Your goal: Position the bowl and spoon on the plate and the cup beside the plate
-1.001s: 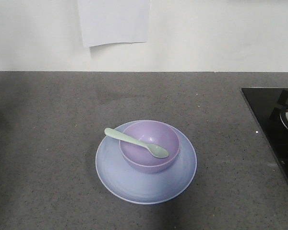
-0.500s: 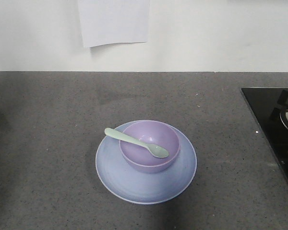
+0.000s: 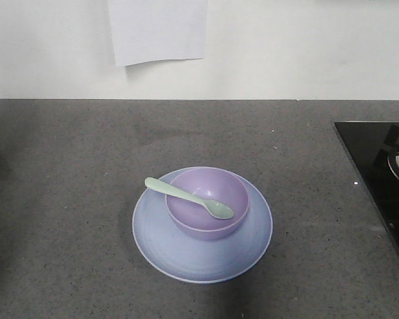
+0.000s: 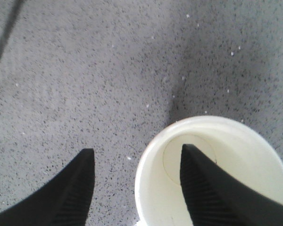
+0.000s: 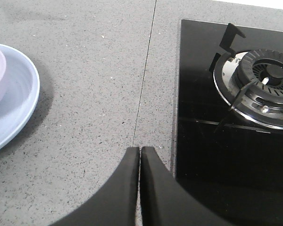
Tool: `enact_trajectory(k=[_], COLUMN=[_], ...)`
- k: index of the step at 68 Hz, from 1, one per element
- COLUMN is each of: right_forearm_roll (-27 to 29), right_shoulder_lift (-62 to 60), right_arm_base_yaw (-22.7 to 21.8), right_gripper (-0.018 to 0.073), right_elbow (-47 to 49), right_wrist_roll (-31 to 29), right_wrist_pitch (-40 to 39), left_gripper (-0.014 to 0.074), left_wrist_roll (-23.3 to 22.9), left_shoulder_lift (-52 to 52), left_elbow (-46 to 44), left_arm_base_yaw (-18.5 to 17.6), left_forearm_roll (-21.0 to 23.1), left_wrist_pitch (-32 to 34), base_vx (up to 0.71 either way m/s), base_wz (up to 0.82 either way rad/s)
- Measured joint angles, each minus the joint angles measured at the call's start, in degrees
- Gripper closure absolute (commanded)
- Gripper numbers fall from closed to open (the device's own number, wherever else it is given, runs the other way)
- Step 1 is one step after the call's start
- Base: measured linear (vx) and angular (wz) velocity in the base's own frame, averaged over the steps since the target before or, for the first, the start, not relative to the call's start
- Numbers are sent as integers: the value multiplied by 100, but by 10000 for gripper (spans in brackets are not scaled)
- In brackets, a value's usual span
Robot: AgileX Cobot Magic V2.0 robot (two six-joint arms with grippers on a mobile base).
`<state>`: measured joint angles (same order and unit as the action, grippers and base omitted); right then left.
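Left claw [image 4: 137,181] spread wide; right claw [image 5: 140,157] closed, empty.

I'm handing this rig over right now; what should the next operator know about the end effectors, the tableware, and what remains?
Left end effector: open, one finger inside the cup, the other outside its rim; not yet closed on it.
Right end effector: shut, empty, above the counter beside the stove.
Bowl sits on the plate; spoon lies across the bowl, handle end out over the rim toward the plate's left.
Done: bowl and spoon on plate.
Left: the cup is outside the front view; grasp it and set it beside the plate.
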<state>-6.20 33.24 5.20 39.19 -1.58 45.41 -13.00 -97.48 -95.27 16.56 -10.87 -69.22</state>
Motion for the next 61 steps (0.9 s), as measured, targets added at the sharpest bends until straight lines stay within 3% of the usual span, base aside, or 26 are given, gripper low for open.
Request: enact_trajectory(k=[34,57,61], right_forearm_roll=[4,30,45], right_shoulder_lift=[0,0,0], right_arm_base_yaw=[0,0,0], right_gripper=[564,564,564], right_elbow=[0,0,0], right_wrist_roll=[0,0,0], right_wrist_pitch=[0,0,0], left_gripper=[234,605,605], left_wrist_roll=[6,12,12], left_shoulder_lift=[-211,-211,-211], left_elbow=[628,648,648], left_arm_base_yaw=[0,0,0], left_forearm_roll=[0,0,19], left_wrist_pitch=[378,512,555], base_vx=[0,0,0], base_wz=[0,0,0])
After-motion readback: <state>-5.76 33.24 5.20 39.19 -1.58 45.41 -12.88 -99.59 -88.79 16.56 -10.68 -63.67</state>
